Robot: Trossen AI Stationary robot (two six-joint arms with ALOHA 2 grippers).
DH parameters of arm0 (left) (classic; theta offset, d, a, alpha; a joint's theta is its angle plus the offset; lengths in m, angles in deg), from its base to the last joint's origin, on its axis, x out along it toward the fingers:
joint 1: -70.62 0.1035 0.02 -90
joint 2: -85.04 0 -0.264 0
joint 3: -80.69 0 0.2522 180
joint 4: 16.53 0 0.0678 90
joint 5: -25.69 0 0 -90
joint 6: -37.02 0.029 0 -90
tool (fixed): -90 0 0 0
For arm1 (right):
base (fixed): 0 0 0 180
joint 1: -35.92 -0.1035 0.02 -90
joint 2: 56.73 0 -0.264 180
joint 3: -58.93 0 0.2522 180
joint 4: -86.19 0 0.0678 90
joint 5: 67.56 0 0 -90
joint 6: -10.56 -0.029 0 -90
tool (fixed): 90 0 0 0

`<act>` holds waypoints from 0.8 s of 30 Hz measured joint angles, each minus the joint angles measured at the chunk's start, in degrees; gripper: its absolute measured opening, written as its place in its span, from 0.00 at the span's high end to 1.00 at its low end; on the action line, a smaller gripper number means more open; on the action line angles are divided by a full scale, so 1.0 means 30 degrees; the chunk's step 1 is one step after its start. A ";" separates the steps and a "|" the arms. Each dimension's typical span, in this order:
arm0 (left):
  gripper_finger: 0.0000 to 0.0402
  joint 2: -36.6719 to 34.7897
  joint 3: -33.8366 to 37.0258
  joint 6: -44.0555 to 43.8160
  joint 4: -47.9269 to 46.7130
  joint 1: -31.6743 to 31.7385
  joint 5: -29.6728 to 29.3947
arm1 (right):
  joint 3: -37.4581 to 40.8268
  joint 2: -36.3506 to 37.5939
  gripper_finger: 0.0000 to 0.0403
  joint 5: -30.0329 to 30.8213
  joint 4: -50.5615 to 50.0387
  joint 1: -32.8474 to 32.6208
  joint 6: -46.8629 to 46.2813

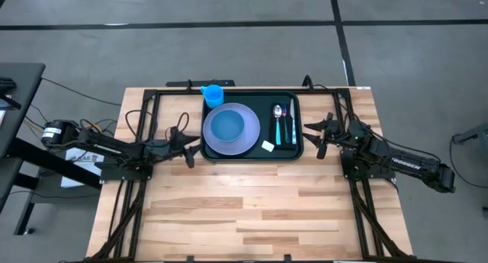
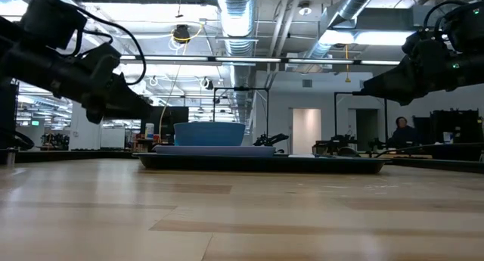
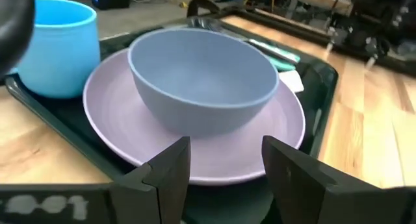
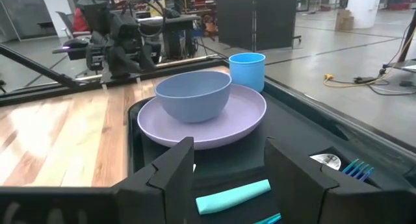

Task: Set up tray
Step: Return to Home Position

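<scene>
Tray [image 1: 258, 100] holds plate [image 1: 245, 145], bowl [image 1: 226, 127], cup [image 1: 213, 94], cutlery [image 1: 284, 126] — left gripper [image 1: 191, 146] and right gripper [image 1: 313, 138] flank it, both open, empty.

txt — none legible | right arm [image 1: 408, 162] — white lettering, too small to read

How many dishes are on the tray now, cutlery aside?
3. A lavender plate on the left half of the tray in the high view, a blue bowl standing on that plate, and a blue cup in the tray corner beside the plate. None looks hidden.
</scene>
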 joint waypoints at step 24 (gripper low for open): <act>0.55 -0.5400 -0.0061 0.0393 -1.1248 -0.1253 0.2667 | 0.0015 0.0000 0.56 0.0007 -0.0098 0.0006 -0.0007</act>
